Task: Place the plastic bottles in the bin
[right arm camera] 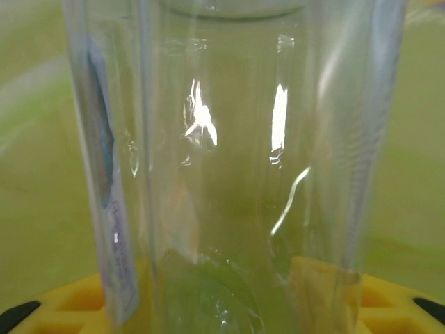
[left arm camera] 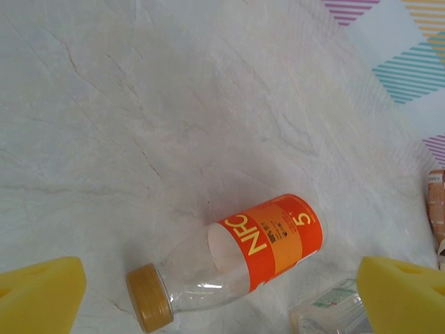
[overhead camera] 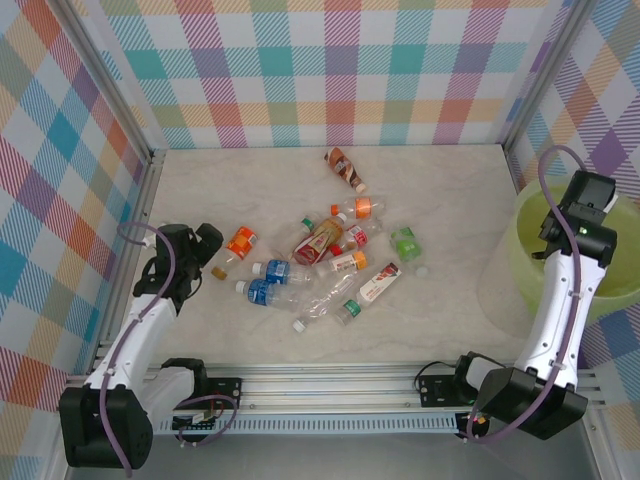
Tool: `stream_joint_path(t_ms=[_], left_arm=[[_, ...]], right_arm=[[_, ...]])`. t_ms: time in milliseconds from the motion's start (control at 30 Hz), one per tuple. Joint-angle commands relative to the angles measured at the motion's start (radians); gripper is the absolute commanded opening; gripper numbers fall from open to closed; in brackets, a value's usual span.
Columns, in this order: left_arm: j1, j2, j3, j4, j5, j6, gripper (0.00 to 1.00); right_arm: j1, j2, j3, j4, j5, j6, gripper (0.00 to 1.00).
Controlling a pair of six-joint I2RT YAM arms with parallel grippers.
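Several plastic bottles (overhead camera: 320, 262) lie in a loose pile mid-table. At the pile's left edge lies a clear bottle with an orange label (overhead camera: 237, 245) (left arm camera: 268, 243) and a gold cap. My left gripper (overhead camera: 205, 255) (left arm camera: 222, 298) hovers over it, open, with one yellow fingertip on each side. The bin (overhead camera: 520, 255) stands at the right edge. My right gripper (overhead camera: 555, 238) (right arm camera: 222, 303) hangs over it, opening around a clear bottle (right arm camera: 229, 153) that stands between its yellow fingers, with the bin's green inside (right arm camera: 35, 174) behind it.
A brown bottle with a red label (overhead camera: 345, 168) lies apart near the back wall. A green-labelled bottle (overhead camera: 405, 243) marks the pile's right side. Another clear bottle (left arm camera: 330, 313) lies close to my left gripper's right finger. Checked walls enclose the table.
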Motion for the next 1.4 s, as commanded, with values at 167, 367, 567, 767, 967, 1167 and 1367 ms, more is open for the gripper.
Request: stream_joint_path(t_ms=[167, 367, 567, 767, 967, 1167, 1367], left_arm=[[0.038, 0.042, 0.029, 0.001, -0.032, 0.048, 1.00], [0.051, 0.075, 0.040, 0.006, -0.005, 0.072, 1.00], [0.053, 0.125, 0.094, -0.064, 0.008, 0.111, 1.00], [0.054, 0.159, 0.089, -0.045, 0.072, 0.119, 1.00], [0.052, 0.179, 0.055, 0.004, 0.135, 0.127, 1.00], [0.044, 0.236, -0.006, 0.180, 0.174, 0.168, 1.00], [-0.009, 0.376, 0.040, 0.220, 0.186, 0.317, 1.00]], right_arm=[[-0.007, 0.043, 0.036, -0.079, -0.003, 0.073, 0.74], [0.000, 0.012, 0.057, -0.092, -0.055, 0.086, 0.81], [0.007, -0.048, 0.084, -0.090, -0.167, 0.114, 0.86], [0.037, -0.122, 0.108, -0.069, -0.341, 0.171, 1.00], [0.171, -0.212, 0.066, 0.007, -0.443, 0.271, 1.00], [0.286, -0.313, -0.103, 0.253, -0.691, 0.383, 1.00], [0.397, -0.312, -0.202, 0.432, -0.761, 0.433, 1.00]])
